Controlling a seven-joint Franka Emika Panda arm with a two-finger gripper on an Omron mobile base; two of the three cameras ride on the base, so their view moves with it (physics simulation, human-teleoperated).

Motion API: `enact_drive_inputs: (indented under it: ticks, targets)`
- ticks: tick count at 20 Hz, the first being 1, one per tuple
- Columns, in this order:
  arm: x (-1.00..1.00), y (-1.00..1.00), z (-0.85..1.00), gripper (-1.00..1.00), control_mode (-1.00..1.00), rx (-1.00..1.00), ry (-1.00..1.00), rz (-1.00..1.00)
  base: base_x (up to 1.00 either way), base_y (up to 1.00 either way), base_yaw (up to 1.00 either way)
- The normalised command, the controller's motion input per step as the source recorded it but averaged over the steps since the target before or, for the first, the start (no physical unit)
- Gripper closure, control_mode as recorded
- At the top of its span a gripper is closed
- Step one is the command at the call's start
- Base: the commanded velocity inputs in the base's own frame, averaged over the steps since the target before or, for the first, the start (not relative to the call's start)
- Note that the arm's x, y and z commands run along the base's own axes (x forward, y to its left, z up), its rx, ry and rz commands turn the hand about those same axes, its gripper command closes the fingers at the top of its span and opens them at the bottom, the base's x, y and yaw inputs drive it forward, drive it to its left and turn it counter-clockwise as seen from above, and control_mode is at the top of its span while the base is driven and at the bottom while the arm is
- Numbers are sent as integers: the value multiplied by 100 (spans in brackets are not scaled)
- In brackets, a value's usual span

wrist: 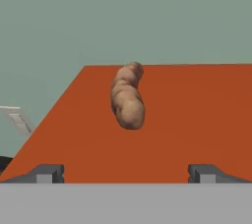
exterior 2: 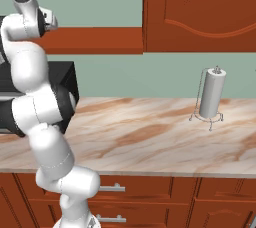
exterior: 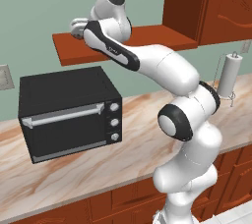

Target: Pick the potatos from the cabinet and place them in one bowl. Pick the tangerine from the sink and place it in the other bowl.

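Gripper [wrist: 126,174] spread wide, nothing between the fingertips [wrist: 48,173], aimed along the open shelf board [wrist: 197,120] of the reddish-brown cabinet [exterior 2: 200,12]. Ahead, apart from both tips and roughly centred between them, potatos [wrist: 128,98]: lumpy tan-brown shapes lying end to end on the board, possibly two pressed together, though hard to separate from this angle. No contact with the gripper. Pale green wall [wrist: 123,16] behind the shelf; a pale outlet plate [wrist: 17,119] low on that wall at the left of the hand view.

From the left base view, hand [exterior: 78,27] raised to the shelf's left end, level with the board. Below the shelf, a black toaster oven [exterior: 69,112] with a silver door handle and three round knobs, standing on the marbled counter [exterior: 74,174]. No readable writing on the oven face or knobs; markings too small to make out. Farther right on the counter, an upright paper towel roll [exterior 2: 212,93] in a wire holder, well apart from the oven. Brown drawer fronts [exterior 2: 130,187] with metal handles under the counter edge.
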Motion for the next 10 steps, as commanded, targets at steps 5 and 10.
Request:
enact_drive_inputs:
  ticks: [5, 10]
  targets:
    - [19, 18, 36, -100, -100, -4, 12, 0, 0, 0, 0]
    - [29, 18, 10, -100, -100, -7, 4, 0, 0, 0, 0]
